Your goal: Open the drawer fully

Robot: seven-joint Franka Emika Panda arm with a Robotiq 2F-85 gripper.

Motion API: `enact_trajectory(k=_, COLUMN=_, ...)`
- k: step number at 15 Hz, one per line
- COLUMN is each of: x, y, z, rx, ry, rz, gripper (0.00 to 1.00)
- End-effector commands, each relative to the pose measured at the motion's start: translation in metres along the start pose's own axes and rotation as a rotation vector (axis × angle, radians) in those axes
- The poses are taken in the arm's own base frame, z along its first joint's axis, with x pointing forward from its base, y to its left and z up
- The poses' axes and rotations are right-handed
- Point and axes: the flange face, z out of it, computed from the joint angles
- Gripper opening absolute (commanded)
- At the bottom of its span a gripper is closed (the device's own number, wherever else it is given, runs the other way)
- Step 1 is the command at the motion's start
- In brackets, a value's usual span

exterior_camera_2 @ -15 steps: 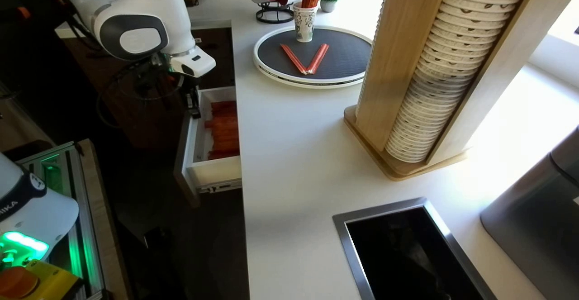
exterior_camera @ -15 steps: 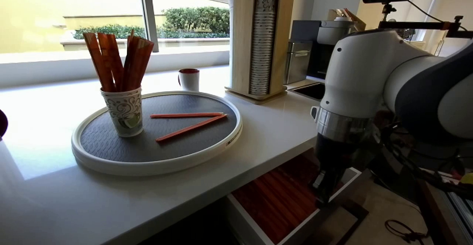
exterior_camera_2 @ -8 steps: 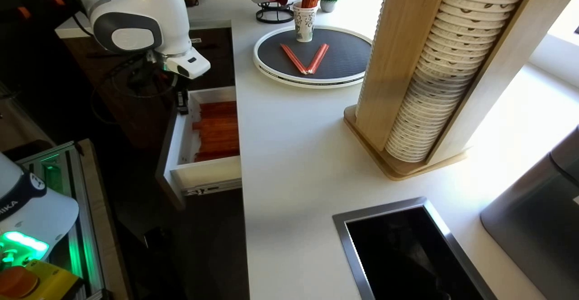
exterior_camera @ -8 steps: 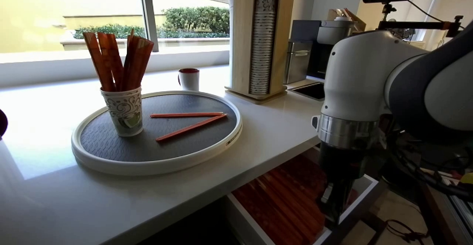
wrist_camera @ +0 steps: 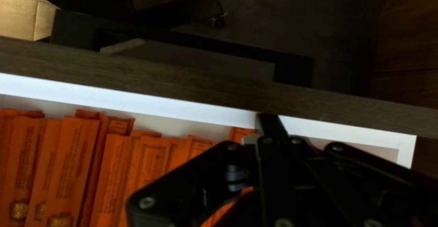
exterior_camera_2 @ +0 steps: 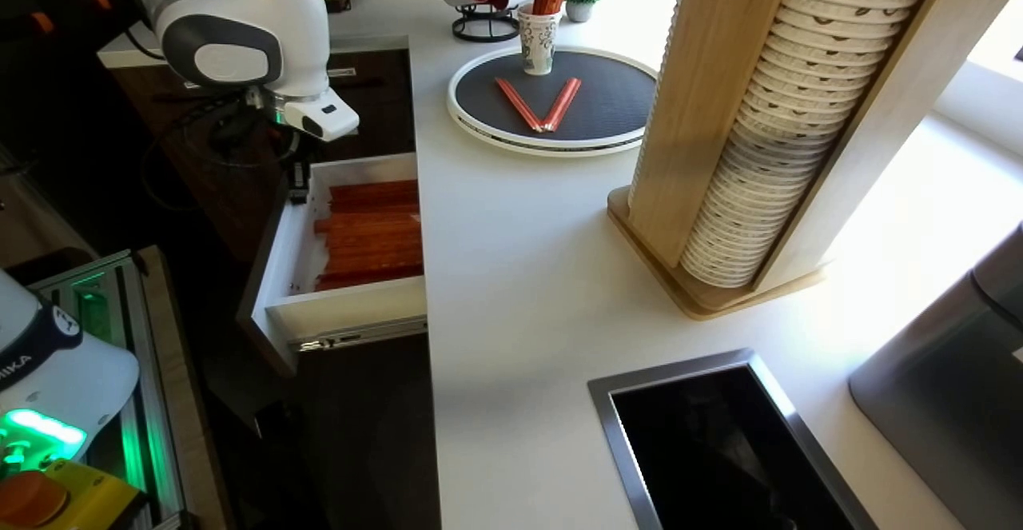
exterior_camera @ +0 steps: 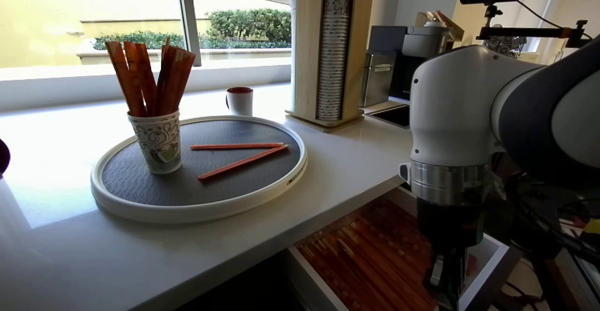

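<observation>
In an exterior view, the drawer (exterior_camera: 486, 271) juts past the desk's (exterior_camera: 356, 161) long edge; in an exterior view, the hand (exterior_camera_2: 298, 194) is at its front wall (exterior_camera_2: 280, 254). Wrist view: fingers (wrist_camera: 273, 131) together, seemingly hooked inside; likely mid-pull; next, end the pull and open the fingers.

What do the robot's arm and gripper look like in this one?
White, rounded arm with dark panels and a silver wrist collar. The gripper is black with exposed screws; dark cables loop beside the arm. The white base glows green, its lettering ending "MIKA".
</observation>
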Motion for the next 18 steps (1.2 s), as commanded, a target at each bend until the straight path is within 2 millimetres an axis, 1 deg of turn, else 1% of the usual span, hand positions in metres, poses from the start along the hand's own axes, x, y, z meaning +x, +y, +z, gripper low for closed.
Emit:
enact_trajectory(k=1, x=-0.005, y=0.002, z=0.002, rx=0.000, ry=-0.032, rz=0.008, gripper=0.00)
enact_trajectory(k=5, x=-0.009, y=0.014, z=-0.033, rx=-0.086, ry=0.147, rz=-0.043, gripper=0.00)
enact_trajectory(k=8, x=-0.013, y=0.024, z=-0.055, rx=-0.161, ry=0.207, rz=-0.050, gripper=0.00)
enact_trajectory(k=9, x=-0.016, y=0.026, z=-0.060, rx=-0.180, ry=0.224, rz=-0.059, gripper=0.16)
enact_trajectory(k=10, x=-0.018, y=0.026, z=-0.065, rx=-0.189, ry=0.236, rz=-0.063, gripper=0.27)
enact_trajectory(k=11, x=-0.020, y=0.027, z=-0.069, rx=-0.198, ry=0.251, rz=-0.065, gripper=0.32)
enact_trajectory(k=12, x=-0.011, y=0.021, z=-0.078, rx=-0.210, ry=0.267, rz=-0.065, gripper=0.41)
enact_trajectory(k=14, x=-0.014, y=0.020, z=-0.094, rx=-0.211, ry=0.303, rz=-0.080, gripper=0.54)
enact_trajectory(k=15, x=-0.017, y=0.019, z=-0.103, rx=-0.217, ry=0.321, rz=-0.089, gripper=0.63)
enact_trajectory(k=16, x=-0.025, y=0.020, z=-0.109, rx=-0.212, ry=0.328, rz=-0.091, gripper=0.69)
enact_trajectory(k=17, x=-0.037, y=0.020, z=-0.118, rx=-0.192, ry=0.335, rz=-0.113, gripper=0.78)
enact_trajectory(k=18, x=-0.039, y=0.015, z=-0.131, rx=-0.181, ry=0.348, rz=-0.122, gripper=0.84)
